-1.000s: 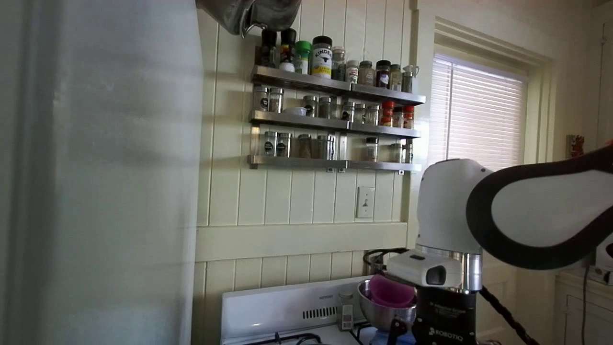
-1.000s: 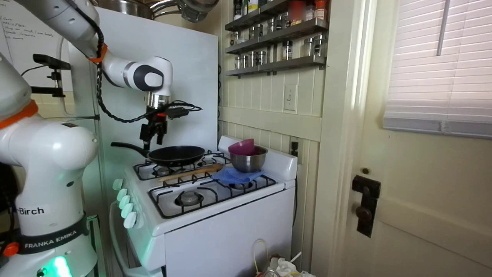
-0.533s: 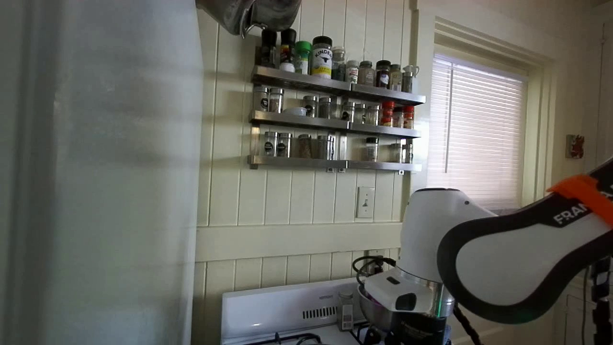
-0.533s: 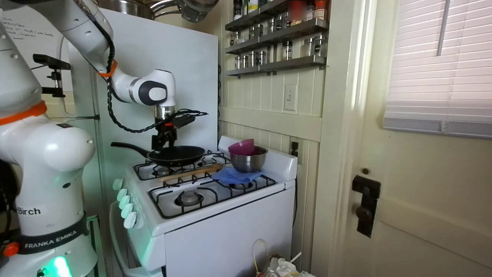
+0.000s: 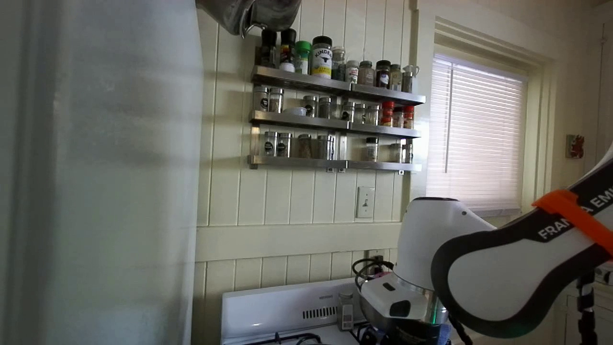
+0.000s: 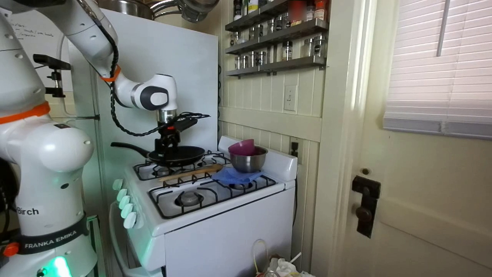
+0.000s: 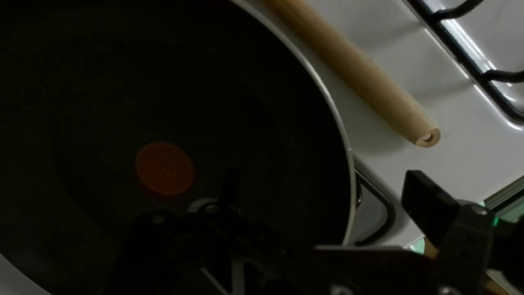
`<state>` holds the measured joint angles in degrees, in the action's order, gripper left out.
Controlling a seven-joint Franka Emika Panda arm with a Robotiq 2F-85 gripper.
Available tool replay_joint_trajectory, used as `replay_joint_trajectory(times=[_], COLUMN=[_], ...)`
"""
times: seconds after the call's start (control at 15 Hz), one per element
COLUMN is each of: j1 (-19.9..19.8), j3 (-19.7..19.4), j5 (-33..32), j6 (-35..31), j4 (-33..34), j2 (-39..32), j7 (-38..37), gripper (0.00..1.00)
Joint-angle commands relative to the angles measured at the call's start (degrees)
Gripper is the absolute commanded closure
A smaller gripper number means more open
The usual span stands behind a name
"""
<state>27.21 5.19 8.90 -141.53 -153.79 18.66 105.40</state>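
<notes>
My gripper is low over the near-handle side of a black frying pan on the stove. In the wrist view the gripper stands open, its fingers wide apart. One finger is over the dark inside of the pan and is hard to make out; the opposite one is outside the pale rim. Nothing is gripped; whether a finger touches the pan I cannot tell. A red disc marks the pan's middle. The pan's handle points away from the wall. An exterior view cuts off the fingers below.
Beside the pan lies a wooden utensil, its round end nearby. A steel bowl with a pink bowl rests on a blue cloth. The refrigerator rises behind the arm. Spice shelves hang on the wall.
My gripper has come down from above the pan's handle to the pan itself, shifting a little toward the wall. The jaws have stayed open. The pan and other objects have not moved.
</notes>
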Motion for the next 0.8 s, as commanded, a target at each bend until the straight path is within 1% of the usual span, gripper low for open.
replay_joint_trajectory(times=[0.0, 0.13, 0.4, 0.6, 0.73], j1=[-1.1, -1.1, 0.9, 0.7, -0.3], j3=[1.1, 1.9, 0.8, 0.9, 2.1], j5=[1.8, 1.7, 4.4, 4.9, 3.5], j6=[-4.5, -8.8, -9.7, -9.8, -13.4], j4=[-2.3, -3.2, -5.0, -3.5, -3.5], j2=[0.9, -0.5, -0.8, -2.4, -3.6], j7=[-1.1, -3.3, -1.9, -2.1, -4.5], gripper=[0.00, 0.00, 0.00, 0.00, 0.00])
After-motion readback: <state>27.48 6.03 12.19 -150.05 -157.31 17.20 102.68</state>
